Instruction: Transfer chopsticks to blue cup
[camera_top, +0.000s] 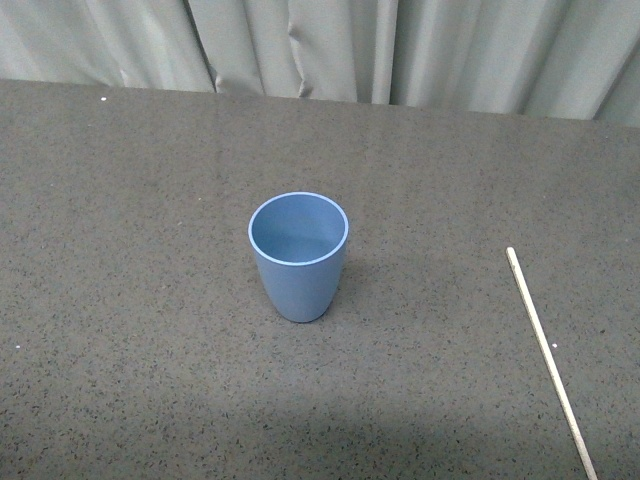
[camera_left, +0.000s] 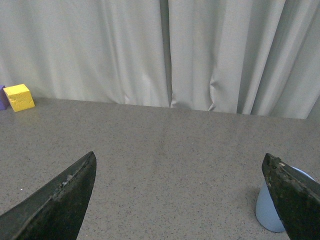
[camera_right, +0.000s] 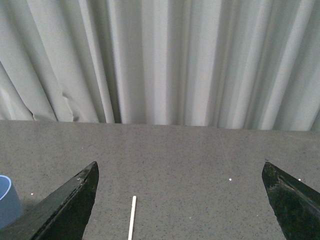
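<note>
Front view: blue cup (camera_top: 298, 262) upright, centre of frame, on the dark speckled table (camera_top: 120, 200), nothing visible inside it. Chopstick (camera_top: 548, 355) lies flat at lower right, well apart from the cup, running diagonally to the bottom edge. Grey curtain (camera_top: 300, 45) across the top. Neither of my arms shows here.

Left wrist view: my left gripper (camera_left: 179, 155) has its fingers spread wide with only bare table between them. The cup (camera_left: 267, 215) is partly hidden behind one finger. Yellow block (camera_left: 19, 97) and something purple (camera_left: 2, 97) sit far back by the curtain.

Right wrist view: my right gripper (camera_right: 180, 163) is spread wide too, holding nothing. The chopstick end (camera_right: 132, 217) lies on the table between the fingers, untouched. The cup's edge (camera_right: 6, 202) sits beside one finger.
</note>
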